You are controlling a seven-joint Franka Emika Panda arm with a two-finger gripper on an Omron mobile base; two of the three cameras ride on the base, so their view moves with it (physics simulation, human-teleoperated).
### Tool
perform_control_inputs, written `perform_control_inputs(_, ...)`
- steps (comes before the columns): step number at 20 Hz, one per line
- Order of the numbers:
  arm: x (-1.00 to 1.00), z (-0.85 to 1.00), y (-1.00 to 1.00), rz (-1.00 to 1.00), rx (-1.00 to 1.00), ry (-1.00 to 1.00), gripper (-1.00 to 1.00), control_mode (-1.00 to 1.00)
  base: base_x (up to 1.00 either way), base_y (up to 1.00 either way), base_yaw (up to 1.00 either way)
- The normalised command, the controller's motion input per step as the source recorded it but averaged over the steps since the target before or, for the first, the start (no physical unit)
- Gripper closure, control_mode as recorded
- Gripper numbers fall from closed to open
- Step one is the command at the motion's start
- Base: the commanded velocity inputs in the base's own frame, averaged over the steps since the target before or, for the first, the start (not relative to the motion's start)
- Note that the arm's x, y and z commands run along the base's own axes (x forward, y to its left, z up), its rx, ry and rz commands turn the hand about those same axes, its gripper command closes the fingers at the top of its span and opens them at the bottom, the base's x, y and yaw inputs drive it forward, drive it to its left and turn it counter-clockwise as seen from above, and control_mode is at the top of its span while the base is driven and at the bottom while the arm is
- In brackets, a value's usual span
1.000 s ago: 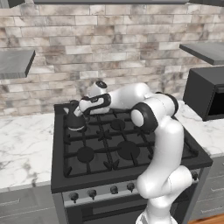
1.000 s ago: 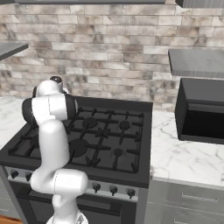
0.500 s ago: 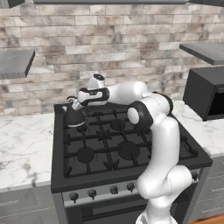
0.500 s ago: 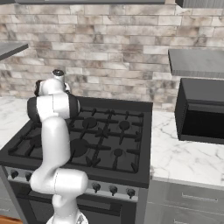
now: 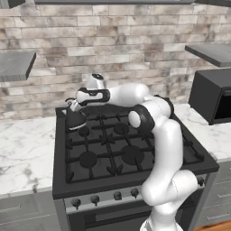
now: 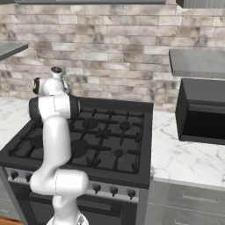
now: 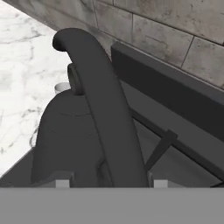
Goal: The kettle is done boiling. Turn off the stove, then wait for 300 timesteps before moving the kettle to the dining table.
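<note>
The small dark kettle (image 5: pixel 75 119) stands on the back left burner of the black stove (image 5: pixel 118 151), beside the left marble counter. My gripper (image 5: pixel 75 104) hangs just over it, the arm stretched left across the back burners. Close up in the hand view, the kettle's arched handle (image 7: pixel 104 109) runs up between my two fingertips (image 7: pixel 62 182), with the rounded body (image 7: pixel 61 144) below it. Both tips stand a little off the handle, so the gripper (image 7: pixel 109 182) is open around it. The dining table is out of view.
A row of knobs (image 5: pixel 106 197) lines the stove's silver front panel. Marble counters (image 5: pixel 22 153) flank the range, and a black microwave (image 6: pixel 204 110) sits on the right one. A brick wall (image 5: pixel 117 40) rises right behind the burners. From the right base camera, my arm (image 6: pixel 55 132) stands before the stove's left side.
The hand has moved slightly left and up over the kettle's handle, and the fingers have drawn in from fully wide to either side of it. The kettle has shifted slightly back.
</note>
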Motion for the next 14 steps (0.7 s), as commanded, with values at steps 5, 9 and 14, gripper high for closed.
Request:
perform_control_inputs(5, -0.16, -0.05, 0.04, 0.01, 0.00, -0.04, 1.00, -1.00, 0.00, 0.00, 0.00)
perform_control_inputs(9, -0.43, 0.00, 0.00, 0.00, 0.00, -0.12, 1.00, -1.00, 0.00, 0.00, 0.00)
perform_control_inputs(14, -0.44, 0.04, 0.00, 0.00, 0.00, -0.17, 1.00, -1.00, 0.00, 0.00, 0.00)
